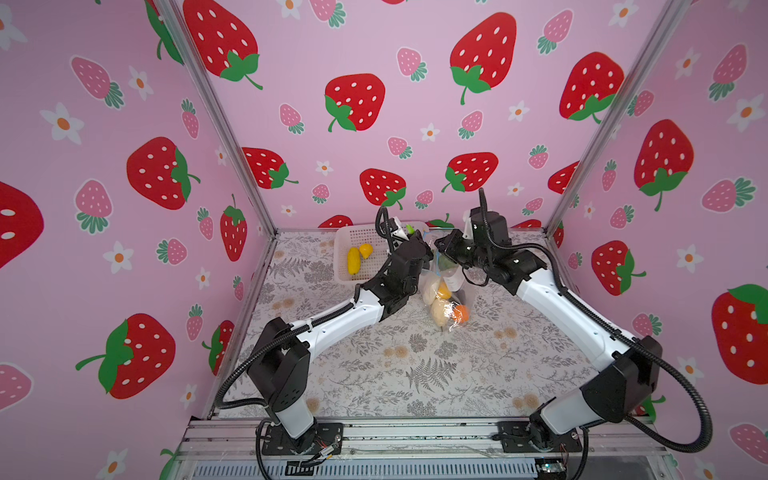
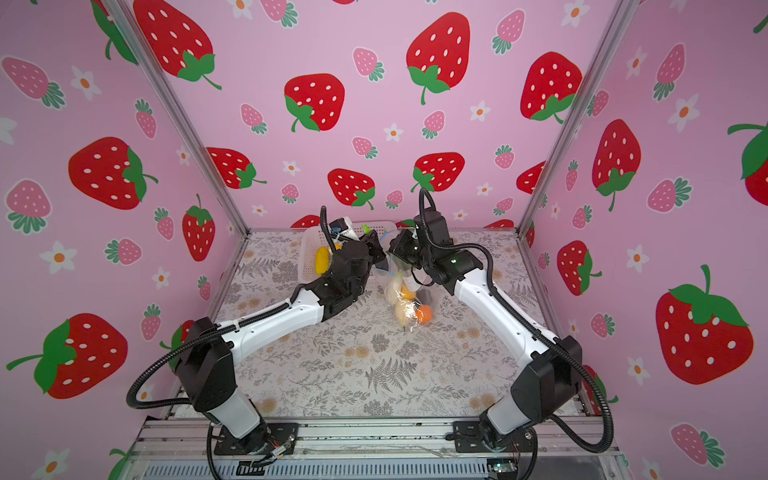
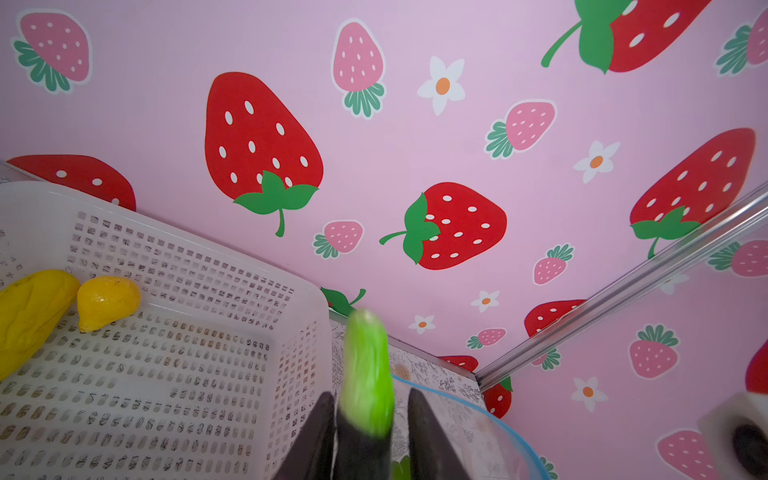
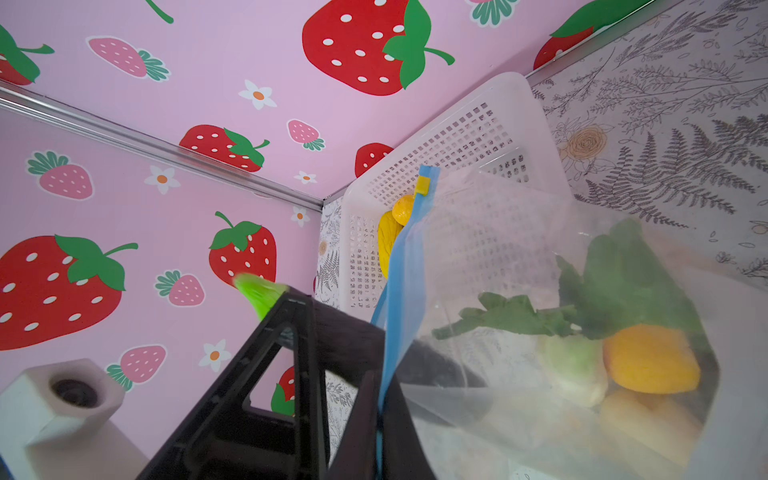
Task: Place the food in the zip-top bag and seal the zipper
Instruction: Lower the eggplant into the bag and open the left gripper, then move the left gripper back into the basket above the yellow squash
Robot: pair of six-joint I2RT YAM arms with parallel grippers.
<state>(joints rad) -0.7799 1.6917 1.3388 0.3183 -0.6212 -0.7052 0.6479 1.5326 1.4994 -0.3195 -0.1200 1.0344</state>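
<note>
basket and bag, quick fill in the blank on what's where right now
The basket holds two ___ toys.
The right fingers pinch the ___ strip of the bag.
The toy between the left fingers has a bright ___ end.
Missing: yellow; blue; green.

Fern-print table [image 1: 415, 365], quick look
White mesh basket [image 1: 341, 266] sits on it, zip-top bag [image 1: 446, 309] bottom end rests just right of the basket.
</note>
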